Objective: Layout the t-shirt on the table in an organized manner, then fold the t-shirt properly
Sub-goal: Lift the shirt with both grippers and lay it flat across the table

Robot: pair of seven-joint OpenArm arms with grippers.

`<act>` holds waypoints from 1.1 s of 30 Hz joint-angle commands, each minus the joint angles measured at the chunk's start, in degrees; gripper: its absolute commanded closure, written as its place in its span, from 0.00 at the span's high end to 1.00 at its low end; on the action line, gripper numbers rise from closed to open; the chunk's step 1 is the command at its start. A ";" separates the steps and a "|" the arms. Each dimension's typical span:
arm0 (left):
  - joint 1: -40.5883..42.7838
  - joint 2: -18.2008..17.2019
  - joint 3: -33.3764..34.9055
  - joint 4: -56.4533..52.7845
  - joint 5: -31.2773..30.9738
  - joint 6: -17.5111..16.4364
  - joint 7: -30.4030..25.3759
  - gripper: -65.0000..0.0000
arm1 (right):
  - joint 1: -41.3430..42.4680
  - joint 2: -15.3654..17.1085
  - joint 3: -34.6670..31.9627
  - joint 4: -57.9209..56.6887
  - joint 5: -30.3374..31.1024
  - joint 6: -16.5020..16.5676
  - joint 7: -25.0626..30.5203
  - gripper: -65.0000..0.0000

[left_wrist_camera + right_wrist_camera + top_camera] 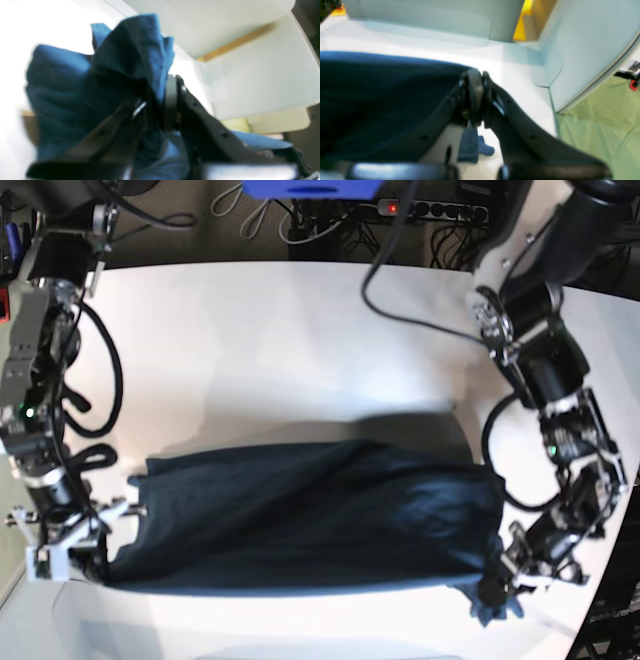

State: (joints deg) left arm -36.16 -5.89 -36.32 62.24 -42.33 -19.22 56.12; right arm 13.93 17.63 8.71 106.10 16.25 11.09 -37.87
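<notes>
On the left side of the base view, the right gripper (128, 510) is pinching one end of the t-shirt (310, 515). Its fingers (475, 97) are squeezing tight together in the right wrist view, with a bit of blue cloth hanging out just below them. More of the dark shirt is filling the left part of that view.

In the middle of the base view, the t-shirt is stretching out like a long dark band between the two arms. It is hanging over the near part of the table (300, 350), and a soft shadow is lying on the white top just behind it. The far part of the table is bare and white.

On the right side of the base view, the left gripper (492, 580) is holding the other end of the shirt. A small bunch of cloth is sticking out under it. In the left wrist view, its fingers (171, 105) are clamping on a thick bunch of blue cloth that is puffing up above them. That picture is blurry.

A black cable is hanging from the left arm above the table.
</notes>
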 commanded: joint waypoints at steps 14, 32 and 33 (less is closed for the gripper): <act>-1.07 -0.92 -0.30 0.66 -10.90 -0.34 3.27 0.02 | -3.60 5.80 1.18 4.71 -0.56 -1.29 2.04 0.00; 40.43 -1.98 -0.56 12.53 -20.75 -0.34 3.62 0.26 | -35.08 -3.08 0.21 6.03 -0.56 -1.20 0.90 0.00; 41.39 -1.98 -0.56 12.53 -20.93 -0.34 3.35 0.31 | -35.16 -3.08 0.21 6.03 -0.56 -1.20 -0.95 0.00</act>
State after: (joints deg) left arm 5.54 -7.07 -36.67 73.91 -61.65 -19.31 59.53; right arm -21.56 13.96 8.69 111.18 15.42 10.46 -40.66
